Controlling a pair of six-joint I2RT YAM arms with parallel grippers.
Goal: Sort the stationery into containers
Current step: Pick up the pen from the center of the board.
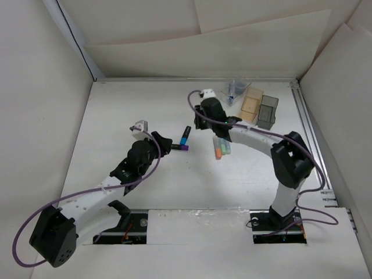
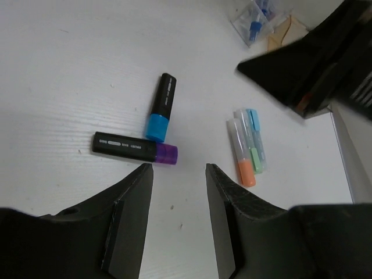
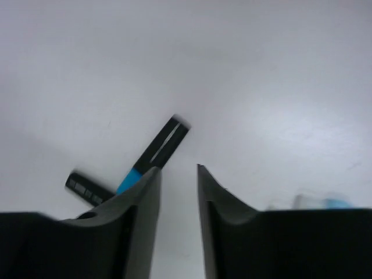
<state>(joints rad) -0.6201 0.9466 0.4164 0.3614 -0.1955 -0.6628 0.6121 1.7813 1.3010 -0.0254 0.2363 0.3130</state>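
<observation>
The left gripper [image 2: 179, 165] is partly open and holds nothing. The purple-tipped marker [image 2: 135, 147] lies flat on the table just ahead of its left finger, its purple cap nearest the gap. The black marker with a blue band [image 2: 161, 107] lies beyond it, its blue end touching the first marker's body. The right gripper [image 3: 177, 168] is also parted and empty, and its own view shows the same two markers ahead and to its left.

Ahead and to the right of the left gripper, an orange-tipped stick [image 2: 241, 152] and a pale-blue stick [image 2: 254, 141] lie with a green-tipped one between them. The clear plastic cup [image 2: 254, 20], which has something blue in it, and the wooden box [image 1: 251, 103] stand far beyond. The dark grey box [image 1: 267, 111] is next to the wooden one.

The main risk I see is that both arms face the same pair, so their fingers could collide. Because the markers touch, closing on one could nudge or roll the other. A grip on the rounded cap alone might also slip.
</observation>
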